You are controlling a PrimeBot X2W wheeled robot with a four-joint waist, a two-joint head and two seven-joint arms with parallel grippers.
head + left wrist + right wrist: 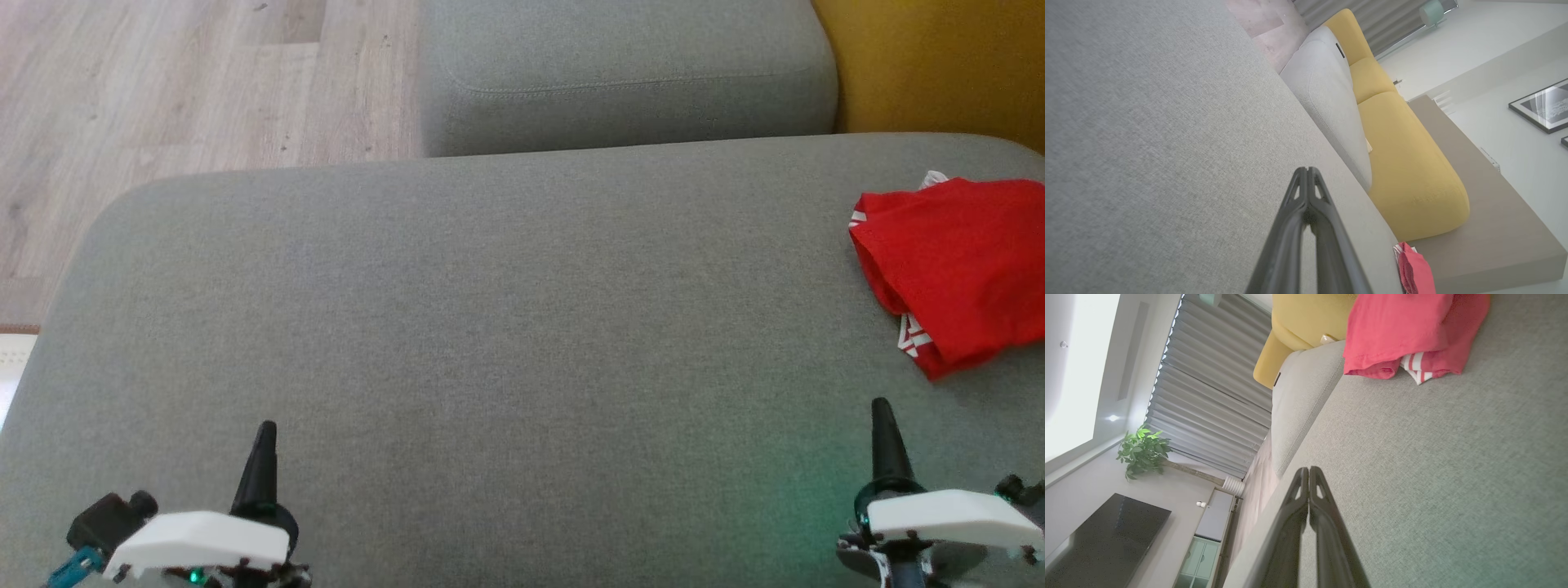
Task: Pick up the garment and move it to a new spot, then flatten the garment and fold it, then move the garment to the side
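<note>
The folded red garment point(955, 261) lay at the right edge of the grey cushion point(490, 327). Near the front edge, the left gripper point(266, 430) and right gripper point(880, 407) hung empty, each closed tight.

hd cam: top-down over sofa point(490, 327) | wrist cams: low, along it | shared: garment point(955, 261)

Grey cushion point(490, 343), red garment point(955, 269) near its right edge.

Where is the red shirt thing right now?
In the head view, the red garment lies on the right side of the grey cushion, just ahead of the right gripper and near the yellow sofa.
</note>
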